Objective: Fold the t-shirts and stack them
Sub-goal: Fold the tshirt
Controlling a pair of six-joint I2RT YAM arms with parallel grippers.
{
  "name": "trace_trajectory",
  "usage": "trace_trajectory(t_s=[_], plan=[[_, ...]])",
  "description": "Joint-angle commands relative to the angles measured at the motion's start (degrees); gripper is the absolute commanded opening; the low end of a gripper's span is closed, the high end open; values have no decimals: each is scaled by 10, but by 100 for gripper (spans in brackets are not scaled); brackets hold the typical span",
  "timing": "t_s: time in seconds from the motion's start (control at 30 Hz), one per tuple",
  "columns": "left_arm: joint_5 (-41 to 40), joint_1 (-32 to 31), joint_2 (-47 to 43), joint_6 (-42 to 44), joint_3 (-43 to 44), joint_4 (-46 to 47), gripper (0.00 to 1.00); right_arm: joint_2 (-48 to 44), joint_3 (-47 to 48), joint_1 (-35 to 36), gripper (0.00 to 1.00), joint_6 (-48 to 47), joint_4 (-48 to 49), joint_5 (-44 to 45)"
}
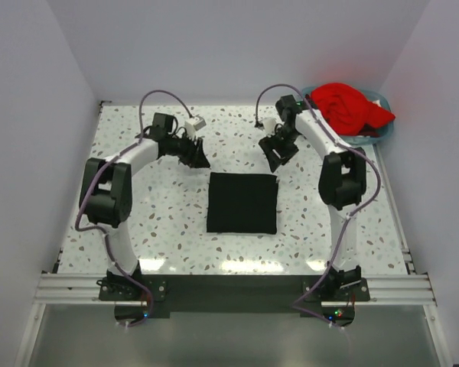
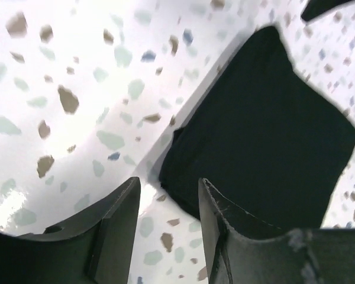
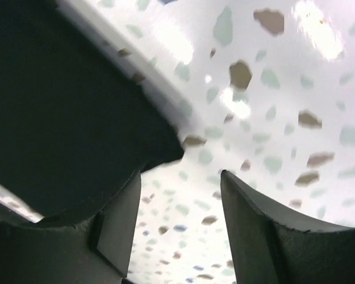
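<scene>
The black t-shirt (image 1: pixel 242 202) lies folded into a flat rectangle in the middle of the table. It also shows in the left wrist view (image 2: pixel 266 124) and in the right wrist view (image 3: pixel 65 106). The red t-shirt (image 1: pixel 348 107) sits crumpled in the light blue basket (image 1: pixel 381 131) at the far right. My left gripper (image 1: pixel 199 157) is open and empty, above the table just beyond the black shirt's far left corner. My right gripper (image 1: pixel 279 159) is open and empty, just beyond its far right corner.
The table is white terrazzo with speckles (image 1: pixel 168 222). White walls close in on the left, back and right. A metal rail (image 1: pixel 229 287) runs along the near edge by the arm bases.
</scene>
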Motion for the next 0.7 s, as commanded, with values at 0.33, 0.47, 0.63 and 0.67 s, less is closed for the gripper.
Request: trace_trajectory(t_s=[0.33, 0.47, 0.63, 0.67], plan=[[91, -131, -94, -370, -163, 299, 48, -182, -336, 1, 47, 202, 199, -353], [102, -120, 5, -404, -144, 316, 47, -90, -323, -32, 48, 184, 200, -362], [82, -79, 85, -405, -136, 311, 45, -27, -299, -49, 47, 190, 232, -287], [84, -62, 87, -397, -133, 307, 45, -28, -292, -51, 47, 188, 232, -284]])
